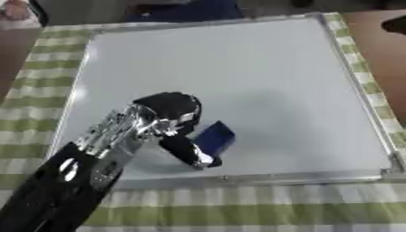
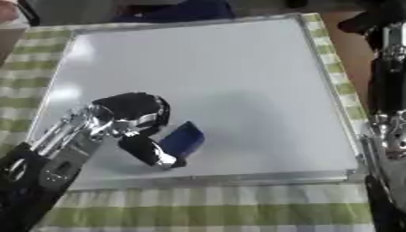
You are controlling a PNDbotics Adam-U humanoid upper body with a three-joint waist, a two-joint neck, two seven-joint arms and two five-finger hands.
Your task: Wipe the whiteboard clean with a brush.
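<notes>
Whiteboard [image 1: 238, 72] looks clean already; your left hand [image 1: 171, 118] reaches for the blue brush [image 1: 214, 137], so little wiping seems left.

Whiteboard [image 1: 238, 77]: plain white face, silver-grey metal frame. Brush [image 1: 214, 137]: dark blue, uniform colour. Left hand [image 1: 168, 111]: glossy black shell at the knuckles; fingers [image 1: 187, 152] black with silver tips; the wrist is bright silver, the forearm black with small silver fittings. Right arm [image 2: 389, 90]: black with silver joints, shown along the right edge of the right eye view. Surface [image 1: 238, 210]: cloth in a green-and-white check pattern. Beyond the cloth, a brown area [image 1: 380, 50] shows.
</notes>
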